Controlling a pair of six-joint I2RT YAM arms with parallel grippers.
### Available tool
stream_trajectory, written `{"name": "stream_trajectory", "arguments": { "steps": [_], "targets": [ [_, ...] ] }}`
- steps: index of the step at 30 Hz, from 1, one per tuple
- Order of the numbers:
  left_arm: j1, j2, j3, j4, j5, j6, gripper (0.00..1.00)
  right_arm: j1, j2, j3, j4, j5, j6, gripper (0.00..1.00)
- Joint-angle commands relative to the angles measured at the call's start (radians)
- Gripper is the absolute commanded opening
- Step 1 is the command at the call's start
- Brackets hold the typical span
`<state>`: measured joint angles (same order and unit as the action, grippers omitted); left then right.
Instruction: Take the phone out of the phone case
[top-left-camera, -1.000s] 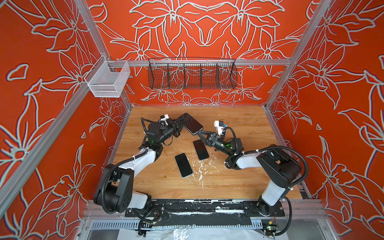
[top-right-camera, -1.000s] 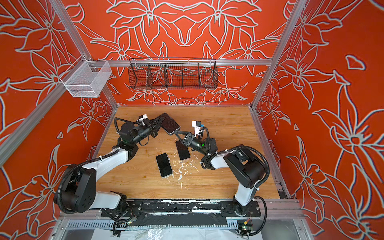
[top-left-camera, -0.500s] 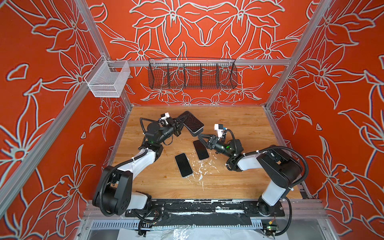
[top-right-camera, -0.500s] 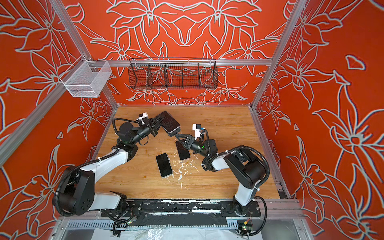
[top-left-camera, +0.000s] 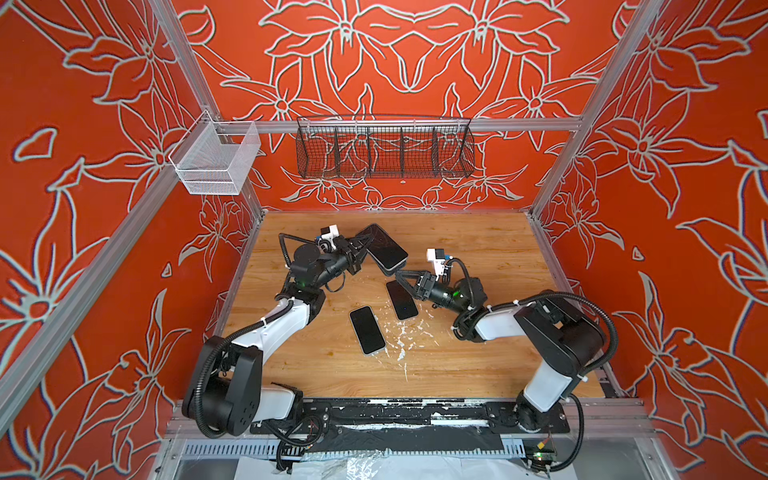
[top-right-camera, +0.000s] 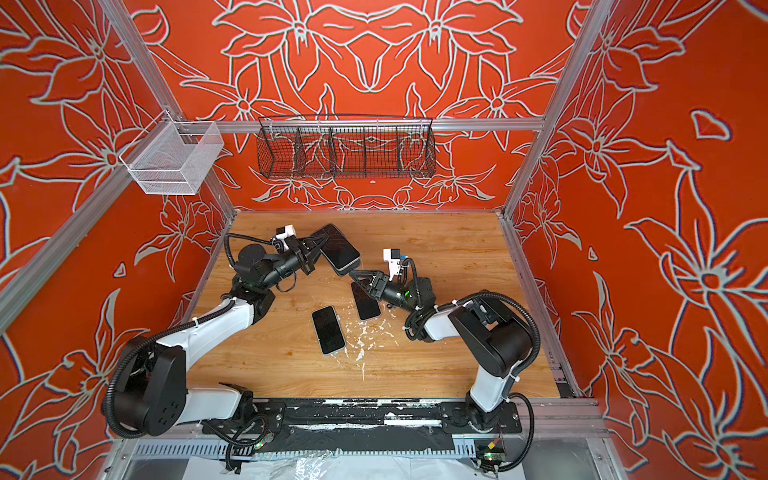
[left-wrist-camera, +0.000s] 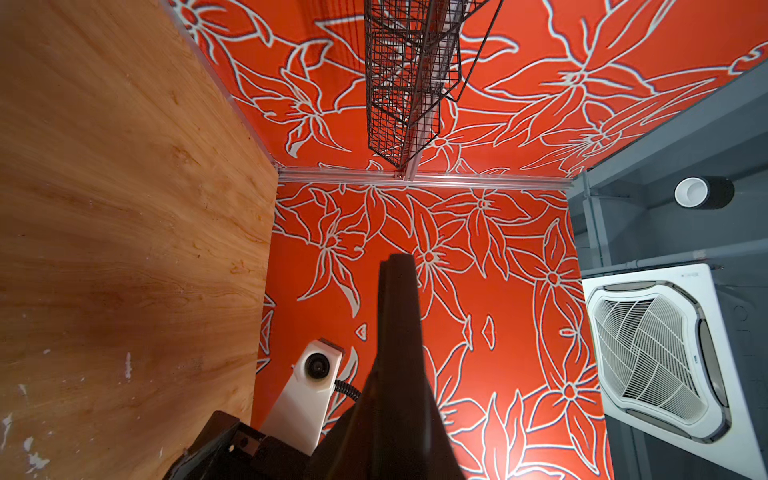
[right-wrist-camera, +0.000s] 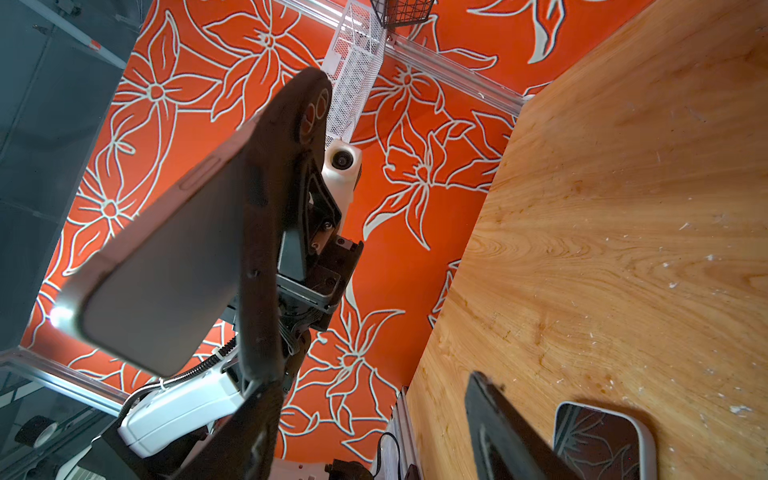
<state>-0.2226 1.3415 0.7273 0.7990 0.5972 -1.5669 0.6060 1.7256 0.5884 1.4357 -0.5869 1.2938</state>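
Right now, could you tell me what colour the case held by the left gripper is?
Black; the phone case shows best in the right wrist view.

From high above the front, far off, looking down in both top views on the whole wooden table (top-left-camera: 457, 365), nearly the same scene in each. From close behind the left gripper (left-wrist-camera: 397, 270), along its closed fingers toward the black wire basket (left-wrist-camera: 411, 75), the right wrist camera (left-wrist-camera: 318, 365) beside them. From close behind the right gripper (right-wrist-camera: 370, 380), between its spread fingers toward the phone case (right-wrist-camera: 286, 174) just past the tips, the left wrist camera (right-wrist-camera: 343, 160) behind it.
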Motion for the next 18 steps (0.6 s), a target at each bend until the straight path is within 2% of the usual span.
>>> {"name": "stream_trajectory", "arguments": {
  "steps": [1,18],
  "targets": [
    [-0.017,-0.046,0.044,0.037,0.098,0.013,0.0,-0.017,-0.021,0.037,-0.027,-0.003,0.011,0.71],
    [-0.02,-0.045,0.024,0.027,0.111,0.04,0.0,-0.023,-0.054,0.093,-0.027,-0.058,0.051,0.71]
  ]
}}
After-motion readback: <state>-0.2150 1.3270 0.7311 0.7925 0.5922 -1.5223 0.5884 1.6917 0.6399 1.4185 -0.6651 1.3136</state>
